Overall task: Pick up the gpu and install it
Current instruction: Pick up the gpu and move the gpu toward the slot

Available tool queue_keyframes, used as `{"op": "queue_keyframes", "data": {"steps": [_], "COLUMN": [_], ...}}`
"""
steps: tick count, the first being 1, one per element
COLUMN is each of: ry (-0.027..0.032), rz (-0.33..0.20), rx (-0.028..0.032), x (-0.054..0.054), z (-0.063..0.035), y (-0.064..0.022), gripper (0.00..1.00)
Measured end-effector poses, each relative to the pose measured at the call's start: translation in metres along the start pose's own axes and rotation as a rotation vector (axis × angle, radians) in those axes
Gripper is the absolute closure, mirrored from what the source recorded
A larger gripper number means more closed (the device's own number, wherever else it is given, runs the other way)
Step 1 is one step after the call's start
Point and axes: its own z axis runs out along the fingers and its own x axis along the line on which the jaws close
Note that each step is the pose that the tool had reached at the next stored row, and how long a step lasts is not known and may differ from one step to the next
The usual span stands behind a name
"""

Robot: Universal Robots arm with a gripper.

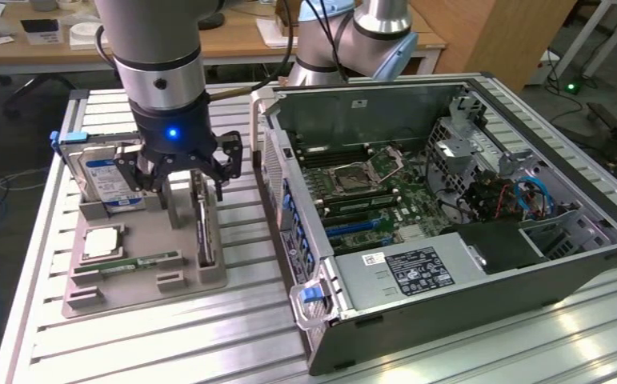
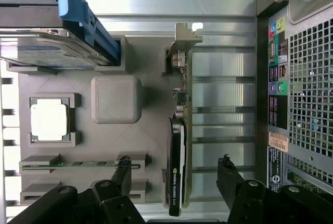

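In the exterior view I have the black two-finger gripper (image 1: 186,186) hanging just above the grey plastic holder tray (image 1: 126,290), which sits on the slatted aluminium table (image 1: 180,352). The gpu (image 1: 205,232), a thin dark circuit card with a grey metal end bracket, stands on its long edge in a slot along the tray's edge nearest the open black computer case (image 1: 426,328). I judge it is parked upright so both flat faces are free to pinch. In the wrist view the fingers (image 2: 123,171) are spread at their widest, one on either side of the gpu (image 2: 177,151), touching neither face and holding nothing
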Motion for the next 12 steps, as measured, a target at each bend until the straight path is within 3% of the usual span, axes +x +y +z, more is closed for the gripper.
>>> {"op": "queue_keyframes", "data": {"steps": [9,12], "ry": [-0.0001,0.0], "rz": [0.0,0.0], "rx": [0.0003,0.0004], "x": [0.0,-0.0001], "z": [0.0003,0.0049], "y": [0.0,-0.0002], "gripper": [0.24,0.24]}}
